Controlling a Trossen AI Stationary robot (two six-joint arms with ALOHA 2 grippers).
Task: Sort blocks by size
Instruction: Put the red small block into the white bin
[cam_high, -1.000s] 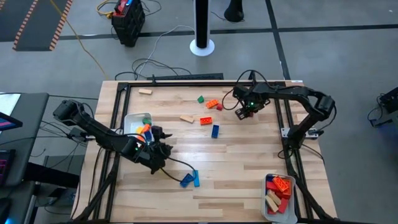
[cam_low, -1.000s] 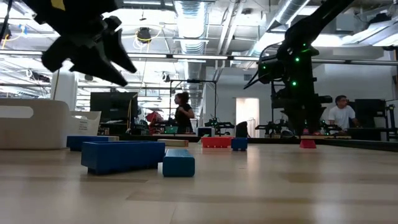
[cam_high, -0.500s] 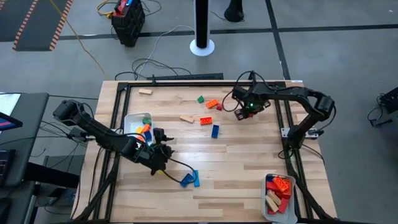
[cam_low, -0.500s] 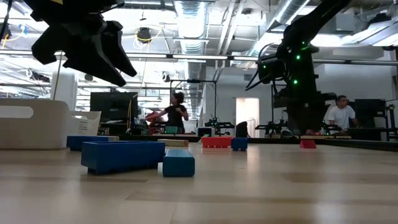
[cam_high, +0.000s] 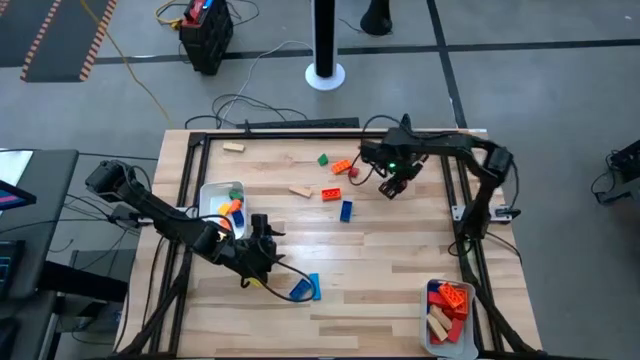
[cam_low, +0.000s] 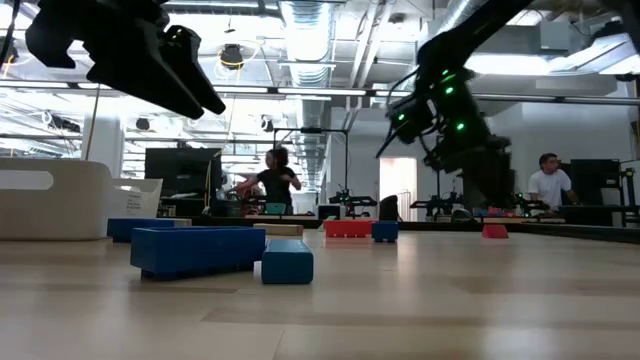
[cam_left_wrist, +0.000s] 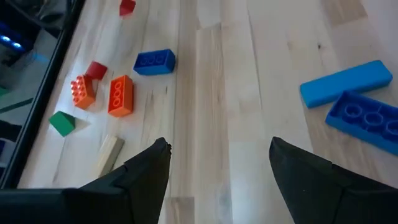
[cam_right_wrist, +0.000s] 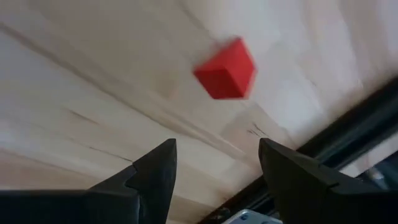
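Your left pincer is partly open and holds nothing, near two blue blocks by the bench's front edge. Your right pincer is open and empty too, over a red cube near the back right corner.

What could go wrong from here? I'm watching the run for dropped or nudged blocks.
The left gripper, open and empty, hovers near two blue blocks lying close together; grasping one could nudge the other. The right gripper, also open, hangs above the small red cube, which sits near the table's black frame, so a slightly off grasp might push it against that edge.
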